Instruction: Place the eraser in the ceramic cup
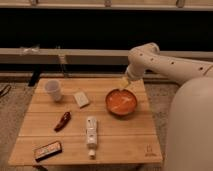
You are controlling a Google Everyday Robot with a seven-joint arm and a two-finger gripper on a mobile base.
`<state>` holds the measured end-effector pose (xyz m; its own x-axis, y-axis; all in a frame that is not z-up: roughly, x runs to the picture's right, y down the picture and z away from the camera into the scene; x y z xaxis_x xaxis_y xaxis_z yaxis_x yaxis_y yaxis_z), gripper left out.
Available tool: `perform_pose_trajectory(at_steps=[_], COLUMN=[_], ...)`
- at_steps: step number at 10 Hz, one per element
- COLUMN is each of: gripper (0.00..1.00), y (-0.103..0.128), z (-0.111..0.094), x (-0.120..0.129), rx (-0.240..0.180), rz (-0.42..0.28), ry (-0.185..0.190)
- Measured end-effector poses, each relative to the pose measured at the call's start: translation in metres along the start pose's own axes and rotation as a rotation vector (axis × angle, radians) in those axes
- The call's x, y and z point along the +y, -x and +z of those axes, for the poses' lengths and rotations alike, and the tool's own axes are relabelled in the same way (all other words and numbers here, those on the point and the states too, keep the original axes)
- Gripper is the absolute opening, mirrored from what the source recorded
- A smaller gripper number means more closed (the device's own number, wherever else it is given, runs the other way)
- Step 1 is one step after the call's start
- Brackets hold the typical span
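The flat, dark, red-rimmed eraser (48, 150), its pale markings unreadable, lies well apart from the gripper (126, 86), fingers spread, at the bowl's (107, 101) far rim.

The arm (165, 61) is smooth and cream-white, in rounded segments with small dark dots; the body (192, 125) is bulky and pale. Its pale-yellow gripper (126, 85) hangs above the far rim of the round orange bowl (121, 113).

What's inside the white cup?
Nothing shows in the ceramic cup, but its bottom is hidden by its wall. The eraser lies at the table's front corner. The gripper hangs open over the orange bowl's far rim.
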<state>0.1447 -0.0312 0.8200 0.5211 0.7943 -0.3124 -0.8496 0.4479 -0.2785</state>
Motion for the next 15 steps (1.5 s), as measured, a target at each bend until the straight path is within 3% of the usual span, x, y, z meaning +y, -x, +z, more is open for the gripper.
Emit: perform_pose_trajectory(at_steps=[7,9,11,15], gripper=[0.80,0.80,0.80,0.80], y=[0.000,0.001,0.007,-0.007], z=[0.000,-0.003,-0.015,-0.037], x=[0.000,0.004,0.035,0.132], rx=[0.000,-0.017,-0.069,-0.130], rz=[-0.001,-0.034,-0.141,-0.383], ry=[0.000,-0.019,-0.035,-0.035])
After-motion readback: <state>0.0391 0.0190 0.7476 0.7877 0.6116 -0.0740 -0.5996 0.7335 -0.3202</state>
